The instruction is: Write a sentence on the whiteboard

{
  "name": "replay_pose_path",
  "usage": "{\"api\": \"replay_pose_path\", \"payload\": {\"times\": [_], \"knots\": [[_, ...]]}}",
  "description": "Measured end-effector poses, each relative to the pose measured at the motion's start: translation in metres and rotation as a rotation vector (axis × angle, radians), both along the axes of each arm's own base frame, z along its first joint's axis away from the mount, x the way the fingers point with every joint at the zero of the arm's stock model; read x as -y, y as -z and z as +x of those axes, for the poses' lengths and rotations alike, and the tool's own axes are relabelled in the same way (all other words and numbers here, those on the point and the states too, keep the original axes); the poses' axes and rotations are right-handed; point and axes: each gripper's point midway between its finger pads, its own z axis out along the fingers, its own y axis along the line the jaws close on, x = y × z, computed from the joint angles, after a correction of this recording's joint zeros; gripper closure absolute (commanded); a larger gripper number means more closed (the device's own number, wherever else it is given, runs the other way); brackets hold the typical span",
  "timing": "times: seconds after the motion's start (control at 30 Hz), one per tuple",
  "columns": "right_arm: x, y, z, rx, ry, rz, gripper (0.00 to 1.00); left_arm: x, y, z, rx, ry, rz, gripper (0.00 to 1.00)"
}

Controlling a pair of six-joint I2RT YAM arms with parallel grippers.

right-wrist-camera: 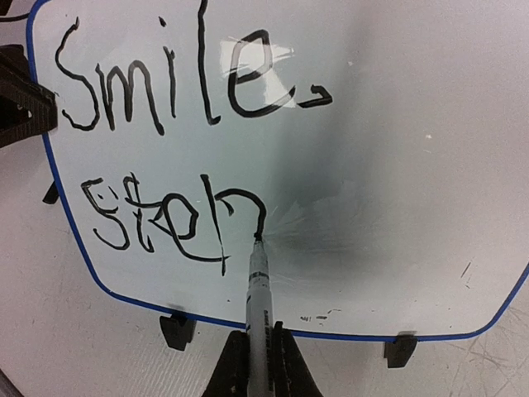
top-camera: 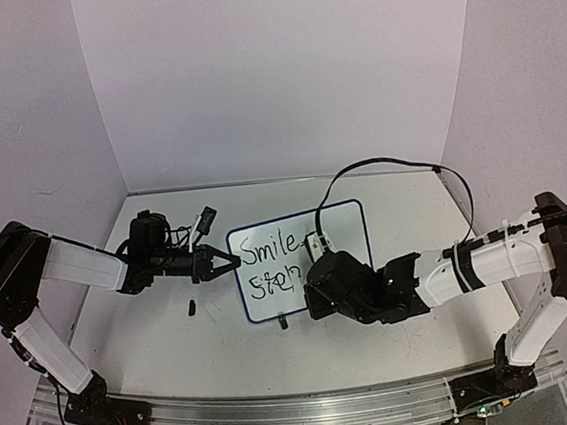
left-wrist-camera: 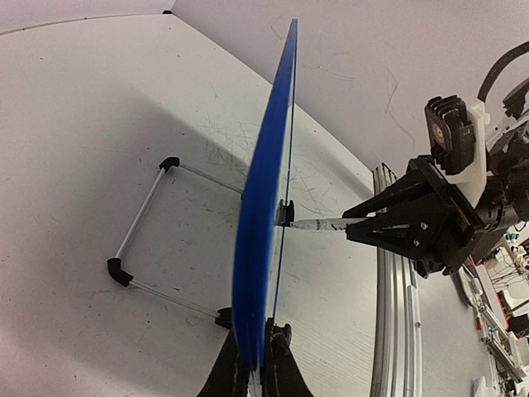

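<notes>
Marker (right-wrist-camera: 257, 281) tip on the board (right-wrist-camera: 397, 165), blank space at 3 o'clock
The right fingers (right-wrist-camera: 258, 351) were shut on the marker, its axis running 6 to 12, tip touching the sentence (right-wrist-camera: 171, 83) at its second line; the left fingers (left-wrist-camera: 258, 360) pinched the board's 9 o'clock edge, holding it upright on the bench (top-camera: 156, 345).

Seemingly lilac walls (top-camera: 280, 72) enclose a scratched white tabletop (top-camera: 175, 333).

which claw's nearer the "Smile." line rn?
Left. The left claw clamps the whiteboard at its left rim, right beside the S of the Smile. line. The right claw sits off the bottom edge, holding a marker tipped on the second line.
</notes>
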Motion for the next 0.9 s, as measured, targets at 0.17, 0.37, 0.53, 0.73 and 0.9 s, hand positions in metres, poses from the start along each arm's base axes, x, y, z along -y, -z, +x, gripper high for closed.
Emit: {"api": "replay_pose_path", "payload": {"times": [0.17, 0.37, 0.53, 0.73, 0.9], "knots": [[-0.002, 0.002, -0.001, -0.005, -0.012, -0.002, 1.00, 0.000, 0.000, 0.000, 0.000, 0.000, 0.000, 1.00], [-0.014, 0.006, -0.004, -0.009, -0.043, -0.002, 1.00, 0.000, 0.000, 0.000, 0.000, -0.002, 0.001, 1.00], [-0.020, 0.000, -0.003, 0.004, -0.057, 0.005, 1.00, 0.000, 0.000, 0.000, 0.000, -0.002, 0.001, 1.00], [0.005, -0.031, -0.009, 0.037, -0.048, 0.074, 1.00, 0.000, 0.000, 0.000, 0.000, 0.000, 0.000, 1.00], [0.019, -0.039, -0.010, 0.053, -0.029, 0.087, 1.00, 0.000, 0.000, 0.000, 0.000, -0.003, 0.001, 1.00]]}}
